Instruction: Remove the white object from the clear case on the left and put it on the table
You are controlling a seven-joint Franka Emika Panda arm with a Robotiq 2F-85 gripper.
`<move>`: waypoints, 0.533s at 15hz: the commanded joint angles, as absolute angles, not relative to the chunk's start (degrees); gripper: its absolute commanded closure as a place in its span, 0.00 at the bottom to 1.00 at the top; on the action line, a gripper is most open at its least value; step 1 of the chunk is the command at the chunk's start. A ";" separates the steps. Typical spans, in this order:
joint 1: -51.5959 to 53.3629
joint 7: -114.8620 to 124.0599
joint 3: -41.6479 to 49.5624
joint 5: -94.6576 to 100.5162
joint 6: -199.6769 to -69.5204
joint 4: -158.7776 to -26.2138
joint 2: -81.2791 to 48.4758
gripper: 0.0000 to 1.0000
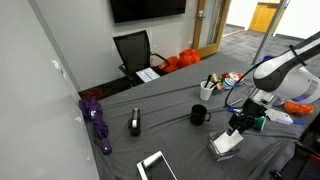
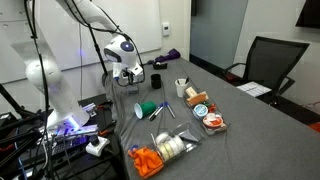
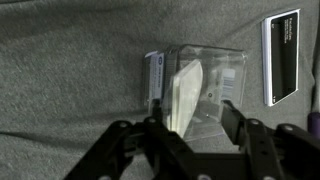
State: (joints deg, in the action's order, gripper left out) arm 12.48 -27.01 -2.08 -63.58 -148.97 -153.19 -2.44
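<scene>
The clear case (image 3: 215,80) sits on the dark grey table (image 3: 60,80), right in front of my gripper in the wrist view. The white object (image 3: 186,92) stands tilted on edge inside it. My gripper (image 3: 190,120) is open and holds nothing. Its two fingers are spread either side of the white object at the case's near edge. In an exterior view my gripper (image 1: 238,124) hangs just above the case (image 1: 225,143), near the table's front corner. In an exterior view the case shows below my gripper (image 2: 128,74).
A white-framed dark slab (image 3: 282,55) lies just beside the case. A black mug (image 1: 199,115), a black box (image 1: 135,123), a white-framed tablet-like slab (image 1: 155,165) and a purple item (image 1: 97,120) are on the cloth. A green cup (image 2: 147,108), a white cup (image 2: 181,87) and a round tin (image 2: 212,122) lie farther off.
</scene>
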 commanded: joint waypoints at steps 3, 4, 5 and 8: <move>12.42 -29.05 -2.17 -65.75 -150.22 -150.93 -5.69 0.83; 12.41 -29.03 -2.17 -65.75 -150.25 -150.80 -5.85 0.89; 12.41 -29.05 -2.17 -65.75 -150.33 -150.74 -5.96 0.97; 12.38 -29.11 -2.11 -65.68 -150.33 -150.78 -5.77 1.00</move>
State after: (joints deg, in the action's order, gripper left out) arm 12.47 -27.01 -2.01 -63.71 -149.32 -151.51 -4.51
